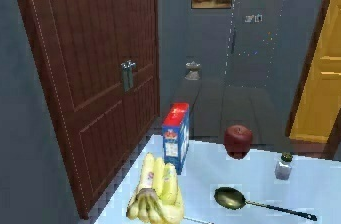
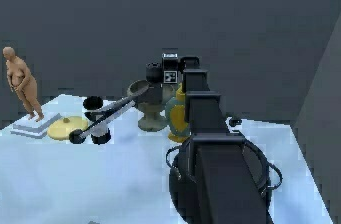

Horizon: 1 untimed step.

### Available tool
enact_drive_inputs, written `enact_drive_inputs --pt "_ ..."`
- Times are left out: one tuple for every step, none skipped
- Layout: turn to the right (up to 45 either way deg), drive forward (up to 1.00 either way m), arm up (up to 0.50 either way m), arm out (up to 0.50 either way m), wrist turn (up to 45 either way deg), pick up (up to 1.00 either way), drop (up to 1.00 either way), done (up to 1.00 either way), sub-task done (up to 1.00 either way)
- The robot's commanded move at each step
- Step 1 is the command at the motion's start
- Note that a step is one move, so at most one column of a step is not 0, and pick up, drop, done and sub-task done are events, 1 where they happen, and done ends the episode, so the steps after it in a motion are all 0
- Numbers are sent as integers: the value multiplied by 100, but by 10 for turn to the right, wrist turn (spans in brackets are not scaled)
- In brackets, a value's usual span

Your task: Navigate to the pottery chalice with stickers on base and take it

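Tan-olive pottery chalice (image 2: 146,97), a wide bowl on a short stem and a flared foot, stands upright on the pale blue tabletop (image 2: 68,175) in the arm side view, just left of the dark square arm bar (image 2: 210,130). A rounded yellow vessel (image 2: 179,116) stands close beside it, partly behind the arm. The dark gripper (image 2: 154,76), next to the 2 small white marker squares (image 2: 179,68), sits at about the bowl's rim. I cannot tell whether it touches the cup or holds anything, since the chalice stands on the table right at it. Stickers on the foot are too small to make out.

As fired clay, the cup is probably stiff, fairly heavy, top-heavy and breakable if tipped. A glaze would make it slippery. The narrow stem under the bowl looks like the safest hold. The black long-handled pan (image 2: 98,127) lies near on the left, so sideways room seems tight.
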Motion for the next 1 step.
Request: enact_drive_inputs --pt "0 0 0 0 450 0 0 0 0"
